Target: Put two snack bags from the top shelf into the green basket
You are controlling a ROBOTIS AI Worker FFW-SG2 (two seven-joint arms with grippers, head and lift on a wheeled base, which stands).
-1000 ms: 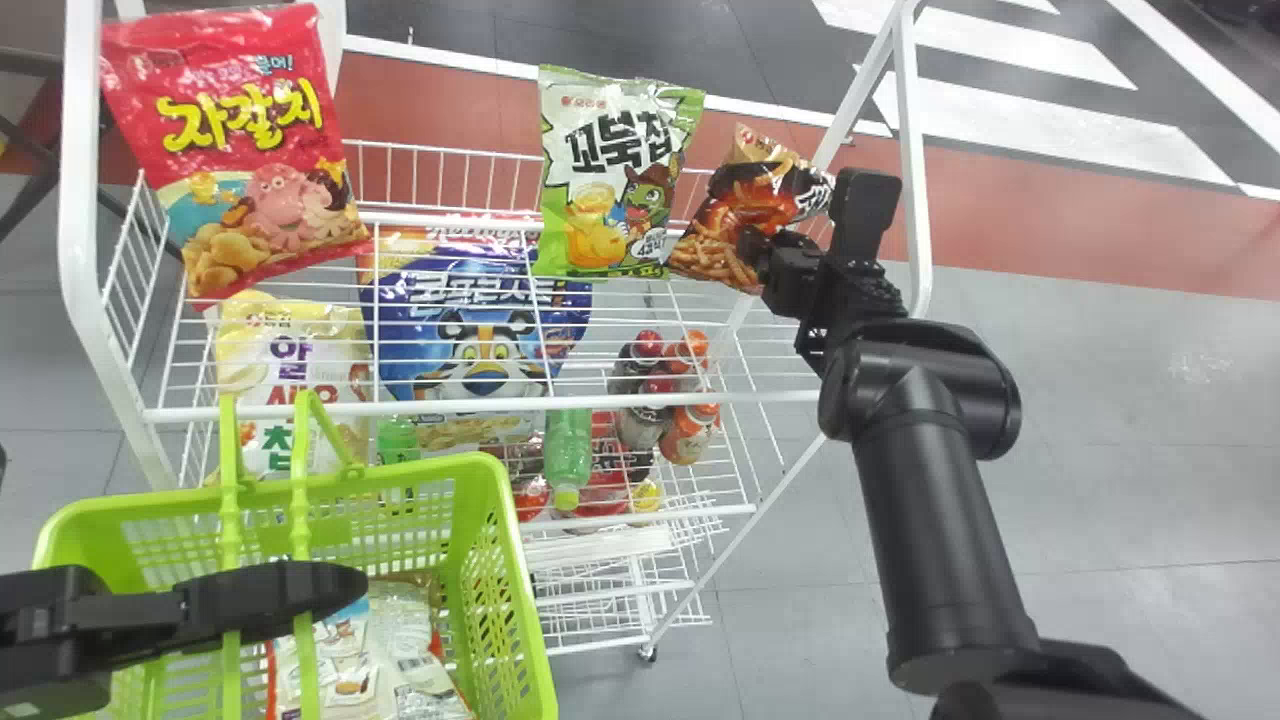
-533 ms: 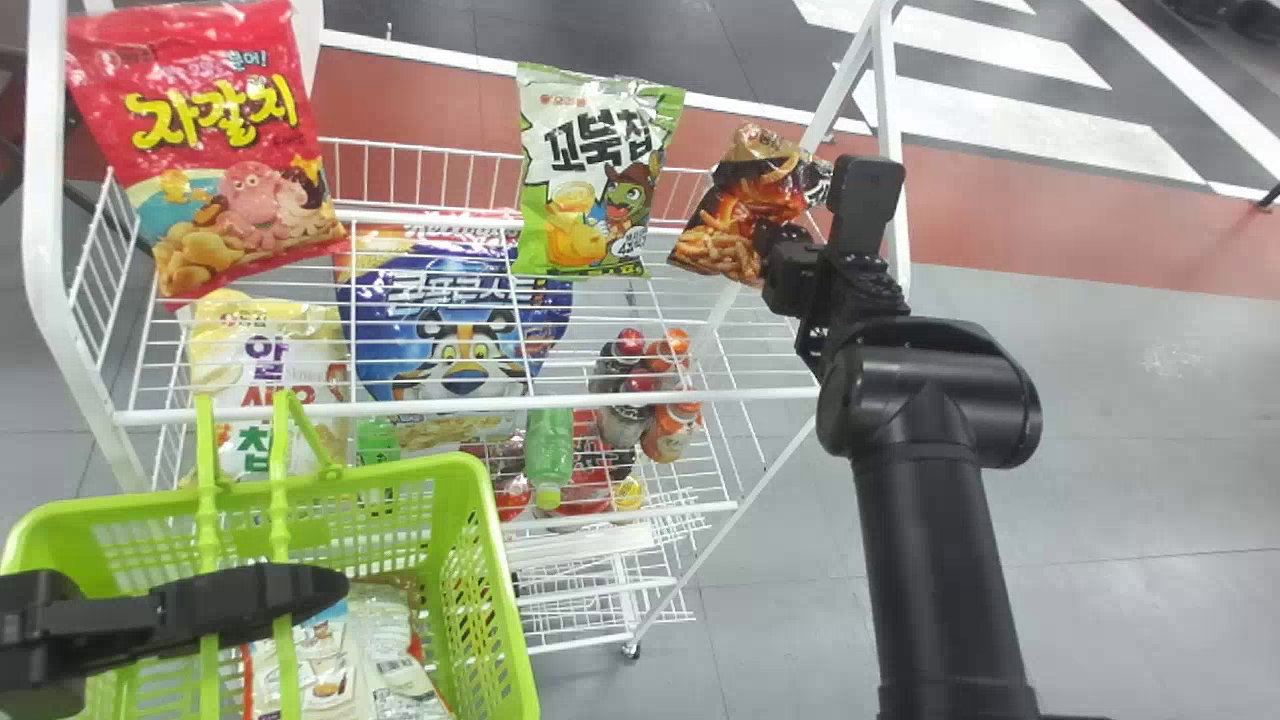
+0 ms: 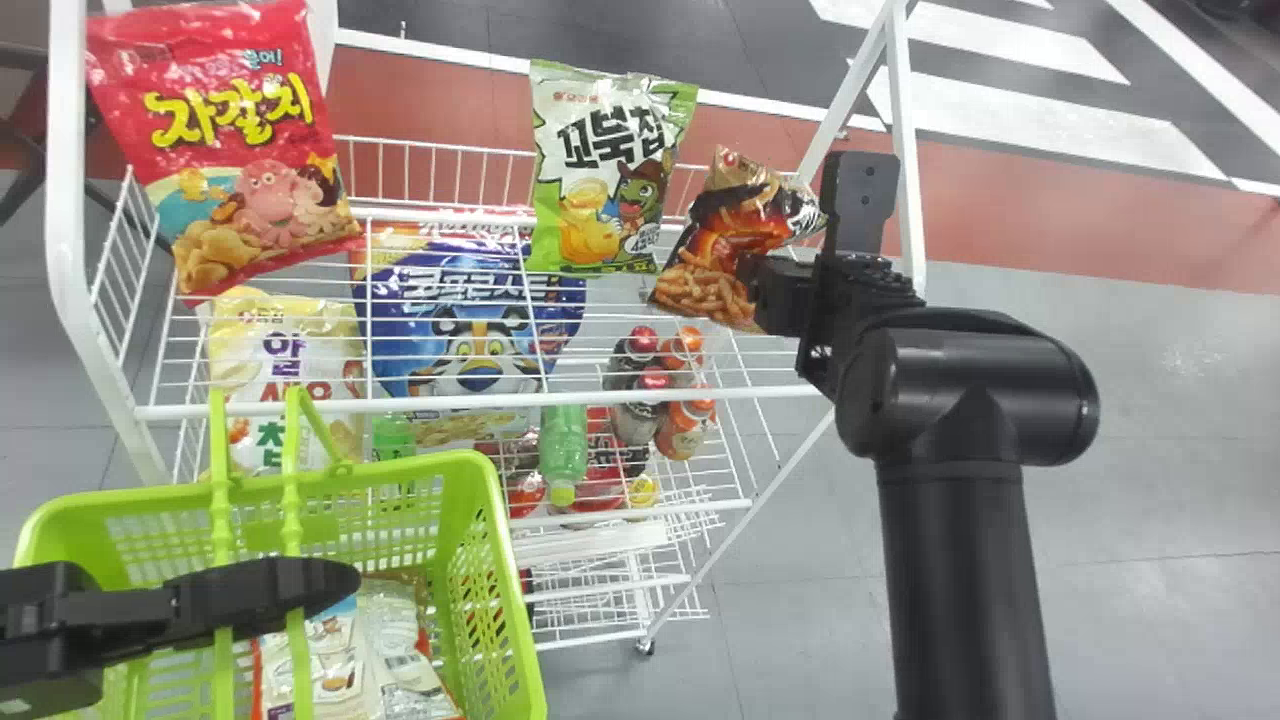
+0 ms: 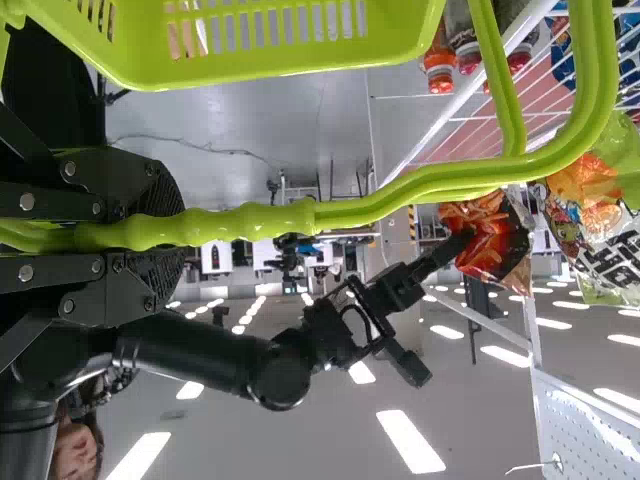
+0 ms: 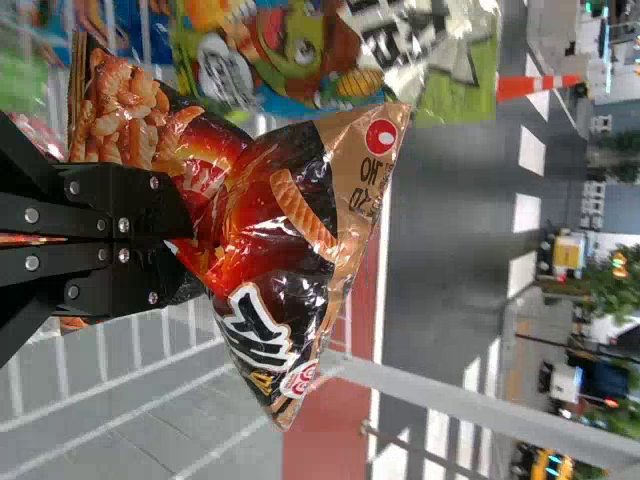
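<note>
At the right end of the top shelf my right gripper [image 3: 755, 285] is shut on the black-and-orange snack bag [image 3: 722, 240]; in the right wrist view the bag [image 5: 290, 215] is creased where the gripper [image 5: 175, 240] pinches it. Just left of it stands the green snack bag [image 3: 607, 170], and the red snack bag [image 3: 225, 140] stands at the shelf's left end. My left gripper [image 3: 330, 585] lies across the handles of the green basket [image 3: 505, 560]; in the left wrist view the gripper [image 4: 165, 230] is clamped on the handle [image 4: 260, 222]. Some packages [image 3: 385, 640] lie in the basket.
A white wire rack [image 3: 480, 402] stands behind the basket, its right post [image 3: 905, 150] beside the right gripper. Lower down are a blue cereal bag [image 3: 465, 320], a pale snack bag [image 3: 285, 370] and several bottles [image 3: 640, 370].
The black-and-orange bag has come lower and slightly left with my right gripper, and it looks more creased. The head view has shifted slightly. The left gripper stays at the basket handles.
</note>
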